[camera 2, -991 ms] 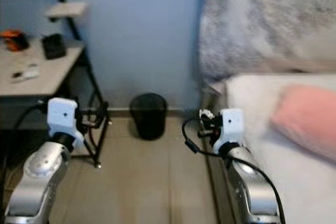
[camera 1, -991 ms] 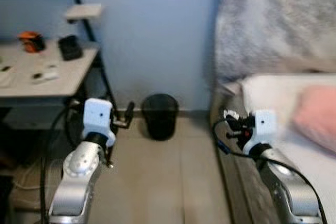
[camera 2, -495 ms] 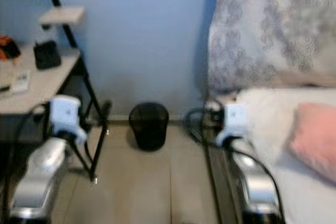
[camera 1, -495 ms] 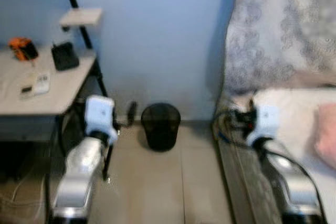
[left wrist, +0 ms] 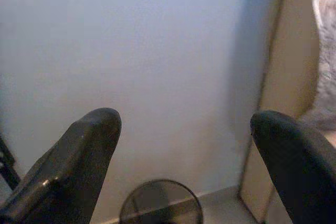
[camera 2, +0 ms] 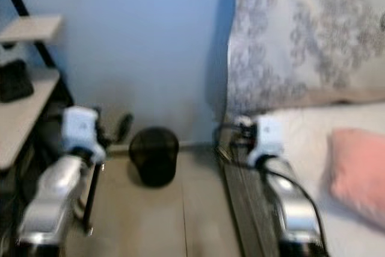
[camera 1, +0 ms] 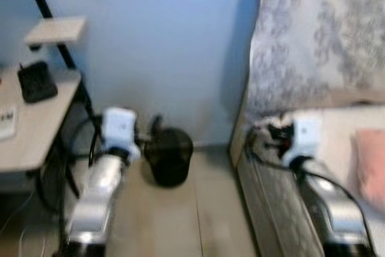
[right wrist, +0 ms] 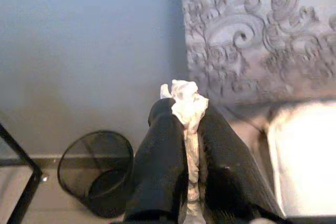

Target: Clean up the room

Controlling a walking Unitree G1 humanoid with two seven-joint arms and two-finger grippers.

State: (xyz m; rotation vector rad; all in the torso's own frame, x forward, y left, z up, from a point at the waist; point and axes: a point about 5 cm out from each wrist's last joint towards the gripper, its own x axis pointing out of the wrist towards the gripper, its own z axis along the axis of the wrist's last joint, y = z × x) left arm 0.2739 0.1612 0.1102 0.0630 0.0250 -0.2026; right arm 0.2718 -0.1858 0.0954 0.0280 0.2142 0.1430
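My right gripper (right wrist: 185, 124) is shut on a crumpled white tissue (right wrist: 185, 103), which sticks out past the fingertips. In the eye views that gripper (camera 1: 264, 133) is held up beside the bed's edge, right of a black mesh wastebasket (camera 1: 169, 155) standing on the floor against the blue wall. The wastebasket (right wrist: 96, 171) looks empty in the right wrist view. My left gripper (left wrist: 184, 129) is open, its two fingers wide apart with nothing between them, and it is raised just left of the basket (left wrist: 160, 202).
A desk (camera 1: 33, 127) with a black frame stands at the left, carrying a small black object (camera 1: 36, 80). The bed (camera 2: 313, 148) with a pink pillow (camera 2: 358, 170) and a patterned headboard (camera 2: 301, 34) lies at the right. Tiled floor (camera 1: 198, 221) runs between them.
The camera has moved nearer, so the desk has slid toward the left edge. Both arms keep their raised pose, and the tissue stays in the right gripper.
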